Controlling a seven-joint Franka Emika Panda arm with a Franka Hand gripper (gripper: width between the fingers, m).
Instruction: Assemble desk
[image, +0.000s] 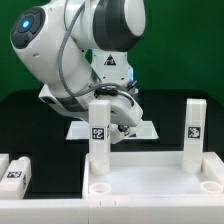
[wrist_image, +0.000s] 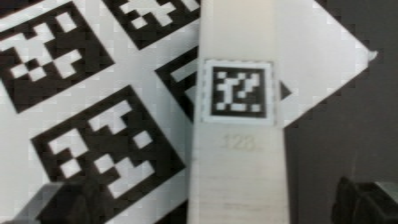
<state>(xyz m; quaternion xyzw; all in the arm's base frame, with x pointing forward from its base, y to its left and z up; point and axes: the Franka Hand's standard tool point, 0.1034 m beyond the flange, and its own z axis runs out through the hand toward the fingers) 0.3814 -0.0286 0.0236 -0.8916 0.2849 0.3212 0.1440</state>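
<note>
The desk's tabletop (image: 150, 180) fills the lower part of the exterior view, its raised rim running along the back edge, and its near edge lies against a white rail. Two legs stand upright at its back corners, the left upright leg (image: 98, 135) and the right upright leg (image: 193, 130), with open tray between them. A loose leg (image: 14, 172) lies on the dark bench (image: 30, 125) at the exterior view's lower left, partly cut off. Behind the tabletop the marker board (image: 80, 128) lies flat, mostly covered by the arm (image: 85, 50) and the left upright leg. The hand (image: 122, 122) hangs low just behind that leg, and its tips are hard to make out there. In the wrist view the hand (wrist_image: 217, 200) is spread wide, its dark fingers (wrist_image: 68, 200) standing either side of a white leg (wrist_image: 237, 130) without touching it, with the marker board (wrist_image: 89, 90) beyond. Whether this is the left upright leg cannot be told for sure.
</note>
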